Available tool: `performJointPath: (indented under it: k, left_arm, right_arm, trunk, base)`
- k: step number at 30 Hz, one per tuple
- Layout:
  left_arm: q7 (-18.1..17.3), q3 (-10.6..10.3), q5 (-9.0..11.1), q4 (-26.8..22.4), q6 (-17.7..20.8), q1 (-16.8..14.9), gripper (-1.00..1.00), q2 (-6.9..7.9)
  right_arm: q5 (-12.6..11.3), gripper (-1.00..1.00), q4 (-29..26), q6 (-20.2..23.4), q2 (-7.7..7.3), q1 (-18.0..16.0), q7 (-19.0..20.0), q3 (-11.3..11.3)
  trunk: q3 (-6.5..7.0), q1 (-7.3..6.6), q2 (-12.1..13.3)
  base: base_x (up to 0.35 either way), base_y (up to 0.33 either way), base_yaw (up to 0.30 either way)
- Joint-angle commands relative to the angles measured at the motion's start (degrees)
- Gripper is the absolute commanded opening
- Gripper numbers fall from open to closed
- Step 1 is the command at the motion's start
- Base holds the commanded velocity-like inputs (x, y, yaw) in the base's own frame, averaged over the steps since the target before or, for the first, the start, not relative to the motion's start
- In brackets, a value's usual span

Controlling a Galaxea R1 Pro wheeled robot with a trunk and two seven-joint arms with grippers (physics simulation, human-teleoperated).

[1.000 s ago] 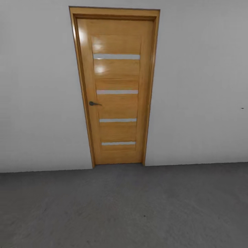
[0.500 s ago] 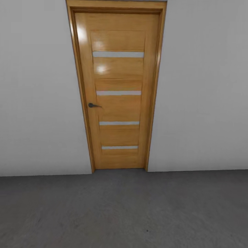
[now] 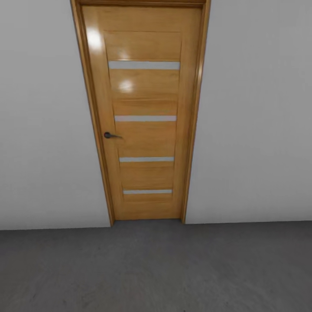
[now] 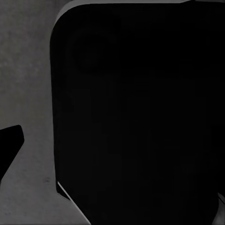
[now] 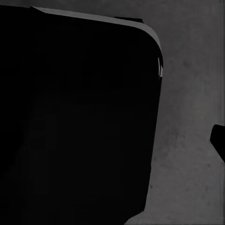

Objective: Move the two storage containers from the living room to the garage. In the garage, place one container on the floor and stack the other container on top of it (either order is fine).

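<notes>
Large black rounded panel [image 4: 136, 112] close to the lens, with a thin pale edge. Grey speckled concrete floor [image 4: 28, 70] visible beside it. Small dark wedge [image 4: 8, 143] at frame border, unidentifiable.

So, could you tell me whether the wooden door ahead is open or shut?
Shut. The door sits flush inside its frame with no gap along either edge, its handle level, and the wall runs unbroken beside it.

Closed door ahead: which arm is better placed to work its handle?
Left, tentatively: the handle sits at the left edge of the door, on the robot's left side. Both wrist cameras face the floor.
</notes>
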Motion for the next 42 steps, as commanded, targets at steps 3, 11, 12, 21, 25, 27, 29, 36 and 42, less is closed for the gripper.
performJointPath:
  k: [3,11,12,21,25,27,29,36,42]
  left_arm:
    - [0.0,0.0,0.3,0.0,0.0,0.0,1.00,0.01]
    - [0.0,0.0,0.3,0.0,0.0,0.0,1.00,0.03]
    - [0.0,0.0,0.3,0.0,0.0,0.0,1.00,0.03]
    - [0.0,0.0,0.3,0.0,0.0,0.0,1.00,0.03]
    - [0.0,0.0,0.3,0.0,0.0,0.0,1.00,0.03]
    - [0.0,0.0,0.3,0.0,0.0,0.0,1.00,0.03]
    - [0.0,0.0,0.3,-0.1,0.0,0.0,1.00,0.03]
    - [0.0,0.0,0.3,0.0,-0.1,0.0,1.00,0.02]
    - [0.0,0.0,0.3,0.0,-0.3,0.0,1.00,0.03]
  right_arm:
    - [0.3,1.00,0.0,-0.3,0.16,0.0,0.0,0.1]
    - [0.5,1.00,0.0,-0.7,-0.11,0.0,-0.1,-0.1]
    - [0.4,1.00,0.0,-0.7,-0.12,0.0,-0.1,-0.1]
    - [0.4,1.00,0.0,-0.7,-0.14,0.0,-0.1,0.1]
    - [0.4,1.00,0.0,-0.7,-0.09,0.0,-0.1,0.1]
    - [0.3,1.00,0.0,-0.7,-0.07,0.0,-0.1,0.0]
    - [0.3,1.00,0.0,-0.7,-0.08,0.0,-0.1,0.0]
    - [0.5,1.00,0.0,-0.6,-0.33,0.0,0.0,0.2]
    - [0.4,1.00,0.0,-0.6,-0.40,0.0,-0.1,0.2]
  trunk:
    - [-0.05,0.03,0.0]
    - [-0.05,0.03,0.0]
    - [-0.05,0.03,0.0]
    - [-0.05,0.03,0.0]
    - [-0.05,0.03,0.0]
    - [-0.05,0.03,0.0]
    - [-0.05,0.03,0.0]
    - [-0.05,0.03,0.0]
    - [-0.05,0.03,0.0]
  base:
    - [0.322,-0.084,0.000]
    - [0.322,-0.059,0.154]
    - [0.322,-0.014,0.251]
    - [0.322,-0.004,0.264]
    - [0.322,0.000,0.229]
    - [0.322,0.000,0.092]
    - [0.322,0.000,0.043]
    - [0.322,0.000,0.003]
    - [0.322,0.000,0.000]
